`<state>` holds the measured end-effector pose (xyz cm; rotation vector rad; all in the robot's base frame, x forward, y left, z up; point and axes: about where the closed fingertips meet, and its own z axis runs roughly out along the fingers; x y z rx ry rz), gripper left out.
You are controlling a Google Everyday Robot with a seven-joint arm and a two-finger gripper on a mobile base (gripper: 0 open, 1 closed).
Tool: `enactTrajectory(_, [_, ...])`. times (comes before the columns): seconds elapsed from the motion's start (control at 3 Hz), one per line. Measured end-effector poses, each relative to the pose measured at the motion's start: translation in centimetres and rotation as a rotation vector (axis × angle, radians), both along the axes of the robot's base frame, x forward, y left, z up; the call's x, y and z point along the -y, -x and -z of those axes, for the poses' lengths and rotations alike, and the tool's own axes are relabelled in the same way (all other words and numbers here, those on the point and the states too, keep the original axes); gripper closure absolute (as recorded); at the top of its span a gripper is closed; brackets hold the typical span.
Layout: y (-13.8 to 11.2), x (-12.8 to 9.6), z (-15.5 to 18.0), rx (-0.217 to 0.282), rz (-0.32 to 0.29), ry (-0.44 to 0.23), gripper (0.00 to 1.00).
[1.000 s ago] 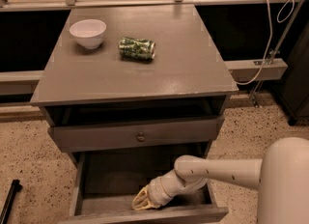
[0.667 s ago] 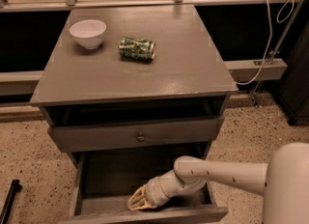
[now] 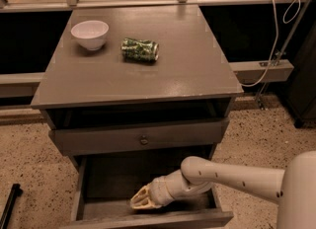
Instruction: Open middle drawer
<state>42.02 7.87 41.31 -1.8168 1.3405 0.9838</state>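
The middle drawer (image 3: 148, 219) of the grey cabinet stands pulled out at the bottom of the view. Its dark shallow box is open to sight, and its knob is hidden from this angle. My gripper (image 3: 140, 203) is on the end of the white arm that comes in from the right. It hangs low over the inside of this drawer, just behind its front board and left of centre. Above it, the upper drawer front (image 3: 98, 141) with its small round knob (image 3: 143, 140) is pushed in.
A white bowl (image 3: 90, 34) and a green can (image 3: 140, 50) lying on its side sit on the cabinet top (image 3: 197, 70). A rail with a white cable (image 3: 266, 50) runs behind. The speckled floor (image 3: 29, 173) lies to both sides, with a black rod (image 3: 10, 204) at the lower left.
My gripper has shifted slightly to the left inside the open drawer. The drawer, bowl and can have not moved.
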Motion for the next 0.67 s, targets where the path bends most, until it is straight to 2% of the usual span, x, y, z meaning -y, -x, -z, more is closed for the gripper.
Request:
enactTrajectory(0.33, [0.06, 2.36, -2.02, 0.035, 0.034, -0.009, 1.0])
enactTrajectory(0.67, [0.01, 2.67, -2.03, 0.035, 0.042, -0.009, 0.81])
